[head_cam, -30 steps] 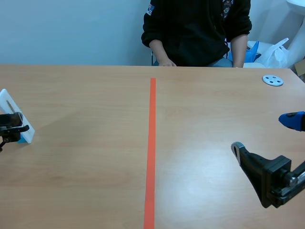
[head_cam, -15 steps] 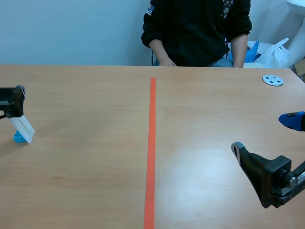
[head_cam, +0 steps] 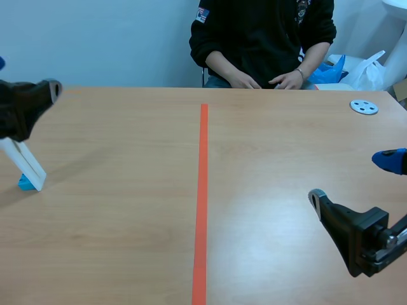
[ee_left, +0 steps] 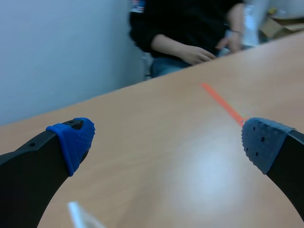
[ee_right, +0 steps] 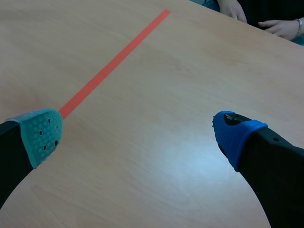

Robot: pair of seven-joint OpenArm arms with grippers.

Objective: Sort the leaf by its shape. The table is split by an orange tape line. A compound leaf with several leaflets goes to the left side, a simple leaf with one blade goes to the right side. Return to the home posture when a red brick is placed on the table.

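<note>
No leaf or red brick lies anywhere on the counter (head_cam: 114, 222), so both arms should wait well apart from the tape line (head_cam: 202, 190), left jaws and right jaws open and empty, watching the person's hands (head_cam: 287, 80) at the far edge.

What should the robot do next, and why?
Probably just wait, arms held where they are. No leaf or red brick shows on the table. The left gripper and right gripper have open fingers holding nothing, and the person has both hands at the far edge, perhaps about to set something down.
</note>
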